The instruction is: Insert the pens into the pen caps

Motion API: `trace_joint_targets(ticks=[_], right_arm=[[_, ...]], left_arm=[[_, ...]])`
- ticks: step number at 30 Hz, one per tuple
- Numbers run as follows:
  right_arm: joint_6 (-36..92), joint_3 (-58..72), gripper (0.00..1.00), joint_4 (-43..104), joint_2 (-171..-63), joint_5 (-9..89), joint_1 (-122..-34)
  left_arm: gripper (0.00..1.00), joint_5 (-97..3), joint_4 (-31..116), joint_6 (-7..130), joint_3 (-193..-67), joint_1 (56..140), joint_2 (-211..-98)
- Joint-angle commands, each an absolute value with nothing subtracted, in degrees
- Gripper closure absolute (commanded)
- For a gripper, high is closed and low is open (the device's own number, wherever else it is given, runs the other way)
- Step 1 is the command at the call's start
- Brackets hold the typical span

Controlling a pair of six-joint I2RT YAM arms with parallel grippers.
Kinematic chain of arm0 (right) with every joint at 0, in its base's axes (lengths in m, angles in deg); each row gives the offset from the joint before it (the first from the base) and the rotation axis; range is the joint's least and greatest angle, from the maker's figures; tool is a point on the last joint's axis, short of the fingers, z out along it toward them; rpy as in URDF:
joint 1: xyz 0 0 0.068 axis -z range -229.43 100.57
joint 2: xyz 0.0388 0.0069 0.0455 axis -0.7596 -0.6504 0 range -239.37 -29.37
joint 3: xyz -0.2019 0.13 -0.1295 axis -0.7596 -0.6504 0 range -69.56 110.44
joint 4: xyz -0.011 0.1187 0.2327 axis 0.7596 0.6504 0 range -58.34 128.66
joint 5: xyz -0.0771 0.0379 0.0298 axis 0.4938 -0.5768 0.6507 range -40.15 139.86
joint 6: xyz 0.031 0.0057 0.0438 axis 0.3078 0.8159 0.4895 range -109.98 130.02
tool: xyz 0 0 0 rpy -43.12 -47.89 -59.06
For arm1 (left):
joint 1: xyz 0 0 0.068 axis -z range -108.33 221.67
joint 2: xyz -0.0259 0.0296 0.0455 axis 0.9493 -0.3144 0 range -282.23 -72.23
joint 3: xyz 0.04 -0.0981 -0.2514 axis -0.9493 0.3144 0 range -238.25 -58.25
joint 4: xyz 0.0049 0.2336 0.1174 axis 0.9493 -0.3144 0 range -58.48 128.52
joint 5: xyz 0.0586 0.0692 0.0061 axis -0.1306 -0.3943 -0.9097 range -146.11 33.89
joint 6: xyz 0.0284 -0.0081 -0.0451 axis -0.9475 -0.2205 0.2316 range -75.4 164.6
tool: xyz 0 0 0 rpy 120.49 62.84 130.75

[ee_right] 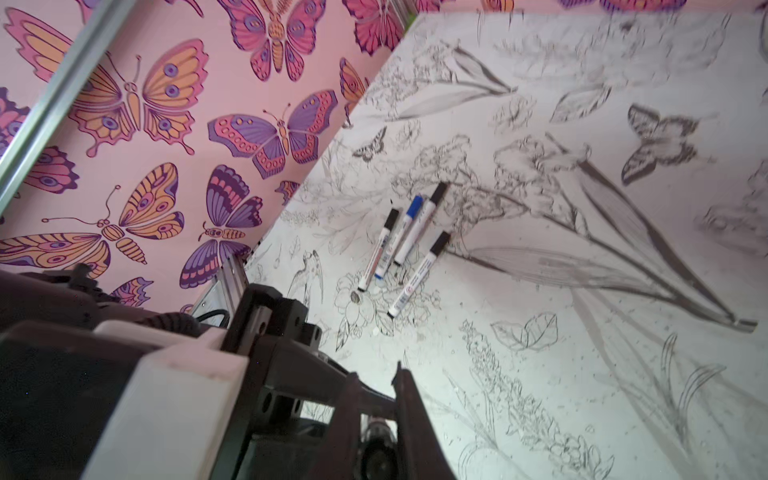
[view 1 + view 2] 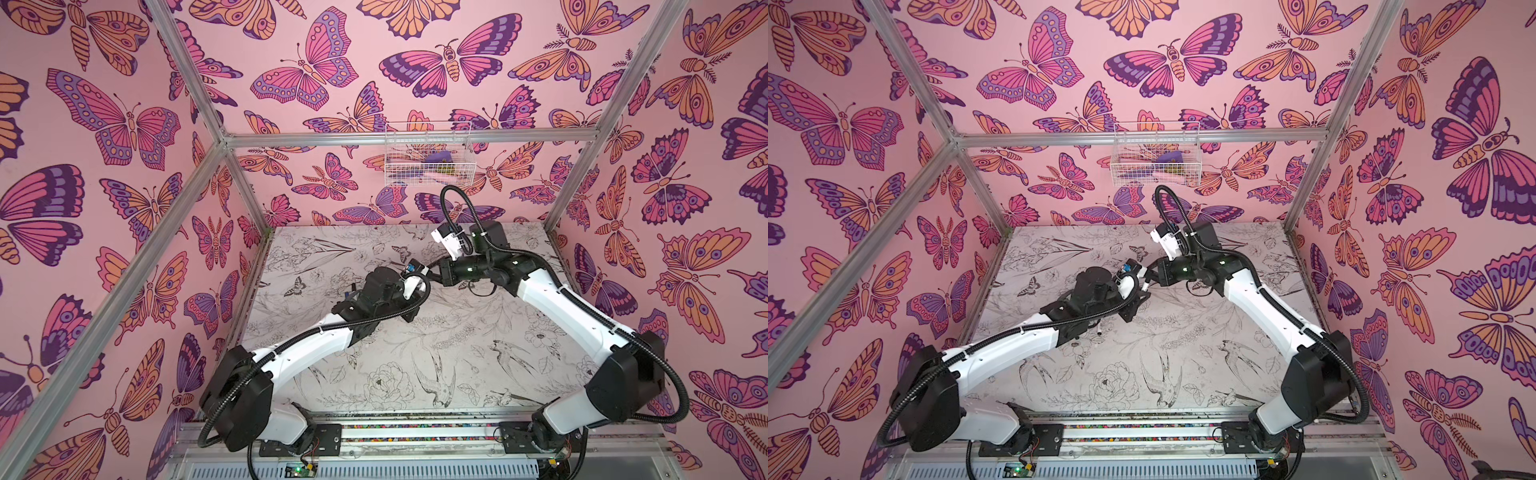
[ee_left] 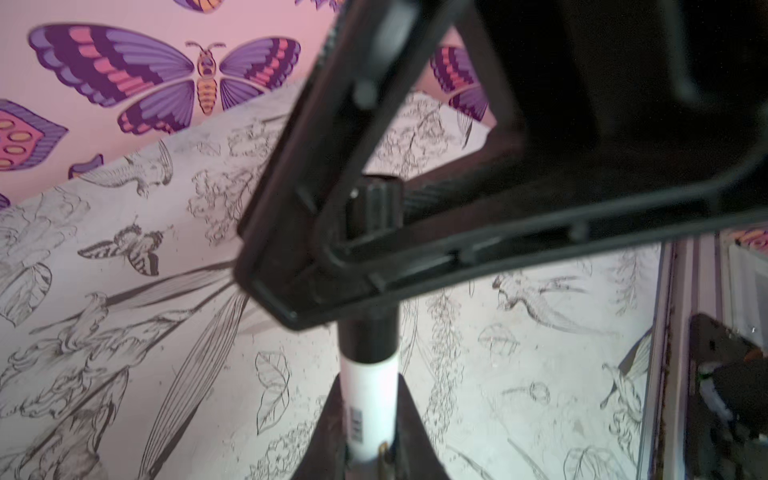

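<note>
one pen [image 3: 369, 395], seemingly pointing into black cap [image 3: 375, 201]

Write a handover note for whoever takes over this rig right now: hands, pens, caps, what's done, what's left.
Left hand: shut on the barrel of a white pen.
Right hand: shut on a black cap that sits over that pen's tip, above the table. Whether it is fully seated cannot be told.
Four pens lie together on the table, all capped: three black, one blue.
Done: those four.
Left: press this cap home if needed, then set the pen down.
</note>
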State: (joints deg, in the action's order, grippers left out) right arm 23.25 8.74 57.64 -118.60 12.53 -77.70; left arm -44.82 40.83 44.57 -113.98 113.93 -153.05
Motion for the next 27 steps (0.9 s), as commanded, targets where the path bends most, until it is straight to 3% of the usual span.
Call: trace_joint_targets(ticks=[1,19,27], right_arm=[[20.95,2.94,1.00,79.27,-124.74,11.74,-80.37],[24.85,0.80,1.00,72.91,-125.67,7.21,-82.17],[30.12,-0.66,1.00,66.69,-123.70,3.14,-75.66]], left_arm=[[1.00,-40.77,91.66,37.99,-125.06,115.12,-148.56],[1.00,-37.98,101.54,43.78,-133.84,114.34,-157.68],[1.00,-34.98,98.74,57.57,-125.48,110.23,-153.45]])
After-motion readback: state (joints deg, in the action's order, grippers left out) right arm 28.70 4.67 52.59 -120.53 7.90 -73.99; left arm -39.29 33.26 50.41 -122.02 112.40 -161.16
